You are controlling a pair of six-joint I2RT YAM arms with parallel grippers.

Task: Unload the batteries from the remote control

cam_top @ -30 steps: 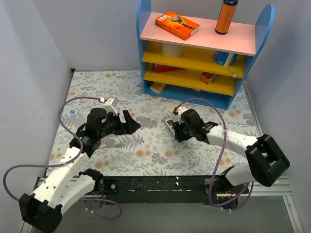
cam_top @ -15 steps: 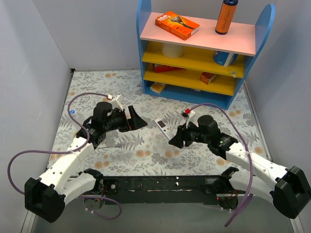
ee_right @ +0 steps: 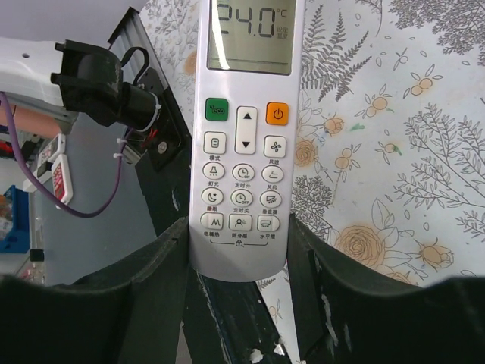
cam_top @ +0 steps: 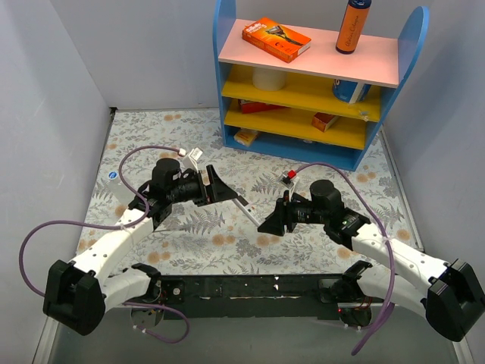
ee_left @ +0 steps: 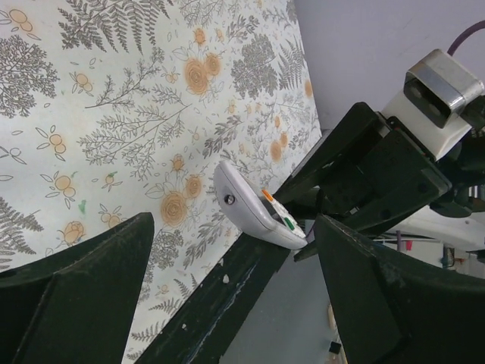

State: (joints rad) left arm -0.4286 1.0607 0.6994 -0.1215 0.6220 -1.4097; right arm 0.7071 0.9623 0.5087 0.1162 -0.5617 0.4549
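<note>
The white remote control [ee_right: 242, 129] has a lit display and rows of buttons. My right gripper [ee_right: 239, 243] is shut on its lower end and holds it above the floral cloth. In the top view the remote control [cam_top: 248, 211] shows as a thin white sliver between the two arms, with the right gripper [cam_top: 270, 223] at its near end. My left gripper [cam_top: 227, 192] stands open just left of its far end. In the left wrist view the remote control [ee_left: 258, 208] lies ahead between the spread fingers of the left gripper [ee_left: 233, 227], not touching them. The batteries are hidden.
A blue shelf unit [cam_top: 236, 114] with yellow and pink boards stands at the back right, holding an orange box [cam_top: 276, 38], a bottle [cam_top: 353, 26] and other items. A small round blue-and-white item [cam_top: 112, 176] lies at the left. Grey walls close in both sides.
The right gripper has lifted the remote control off the cloth and drawn it nearer and leftward, turning it edge-on to the top view. The left gripper has swung right, up to the remote's far end.
</note>
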